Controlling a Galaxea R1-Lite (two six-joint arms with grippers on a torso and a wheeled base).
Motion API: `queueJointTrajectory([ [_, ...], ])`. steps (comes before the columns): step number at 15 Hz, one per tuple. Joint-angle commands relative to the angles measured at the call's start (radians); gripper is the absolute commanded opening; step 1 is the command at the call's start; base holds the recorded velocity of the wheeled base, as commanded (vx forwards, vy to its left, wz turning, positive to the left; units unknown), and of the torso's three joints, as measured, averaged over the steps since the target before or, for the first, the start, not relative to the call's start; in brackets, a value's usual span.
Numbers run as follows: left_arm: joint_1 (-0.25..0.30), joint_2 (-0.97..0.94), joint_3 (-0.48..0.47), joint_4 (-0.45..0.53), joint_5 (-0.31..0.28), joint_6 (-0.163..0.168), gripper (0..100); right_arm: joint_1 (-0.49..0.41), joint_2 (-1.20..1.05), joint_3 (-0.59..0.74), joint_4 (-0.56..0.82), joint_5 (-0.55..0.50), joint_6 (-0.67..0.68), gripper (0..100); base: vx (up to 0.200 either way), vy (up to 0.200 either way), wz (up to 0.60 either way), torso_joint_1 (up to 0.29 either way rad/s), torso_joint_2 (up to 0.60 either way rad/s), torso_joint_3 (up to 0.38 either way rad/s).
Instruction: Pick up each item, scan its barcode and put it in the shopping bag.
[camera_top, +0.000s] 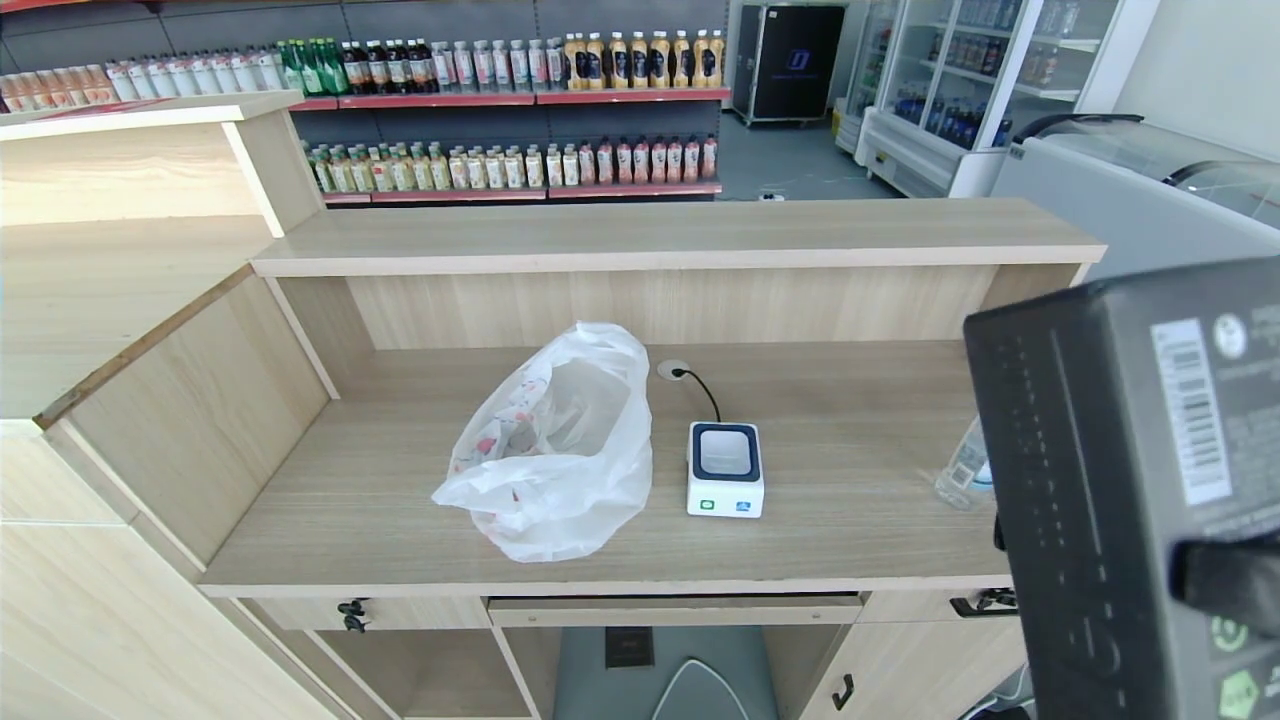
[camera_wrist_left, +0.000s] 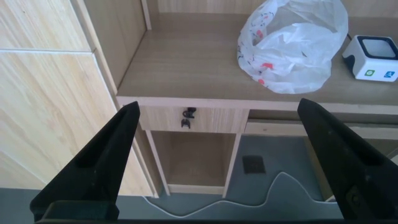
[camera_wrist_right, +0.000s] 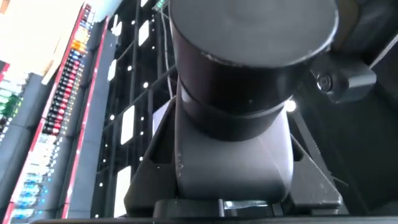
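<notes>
A white, half-transparent shopping bag (camera_top: 548, 450) is set on the wooden counter (camera_top: 860, 450), slumped, with its mouth gaping. Red and pink print is scattered over its film, too crumpled to be read. Just beside it, toward the robot's right, a white barcode scanner (camera_top: 725, 468) with a dark-rimmed window is placed. Its black cable (camera_top: 703, 392) is led to a grommet (camera_top: 672, 369) in the counter behind. Two small badges, one green and one blue, are carried on the scanner's front face, and their writing is too small to be made out. A clear bottle (camera_top: 962, 470) is stood near the counter's right end, well apart from the scanner. It is partly hidden by a dark box (camera_top: 1130, 480), on which a white barcode sticker and green symbols are stuck. The right gripper is closed on this box, though whether it is wide or narrow cannot be told. The left gripper (camera_wrist_left: 217, 109) is held wide, with nothing between its fingers (camera_wrist_left: 102, 162), low before the counter's front edge near a keyed drawer (camera_wrist_left: 189, 118). Labelled drink bottles (camera_top: 510, 165) are ranged on shelves behind.
</notes>
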Motion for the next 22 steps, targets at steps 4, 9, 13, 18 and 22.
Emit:
queueJointTrajectory([
  [4, 0.001, 0.0, 0.0, 0.0, 0.0, 0.0, 100, -0.08, -0.033, -0.036, 0.026, -0.475, 0.477, 0, 0.0, 0.0, 0.0, 0.0, 0.0, 0.0],
  [9, 0.001, 0.0, 0.0, 0.0, 0.0, 0.0, 100, -0.178, -0.037, -0.19, 0.218, -1.217, 1.359, 0, 0.0, 0.0, 0.0, 0.0, 0.0, 0.0],
  [13, -0.001, 0.0, 0.0, 0.0, 0.0, 0.0, 100, -0.58, 0.029, -0.5, 0.87, -1.233, 1.8, 0, 0.0, 0.0, 0.0, 0.0, 0.0, 0.0],
  [18, 0.001, 0.0, 0.0, 0.0, 0.0, 0.0, 100, -0.849, 0.115, -0.657, 1.164, -0.757, 2.07, 0, 0.0, 0.0, 0.0, 0.0, 0.0, 0.0],
  [22, 0.001, 0.0, 0.0, 0.0, 0.0, 0.0, 100, -0.878, 0.217, -0.635, 1.1, -0.739, 2.073, 0, 0.0, 0.0, 0.0, 0.0, 0.0, 0.0],
])
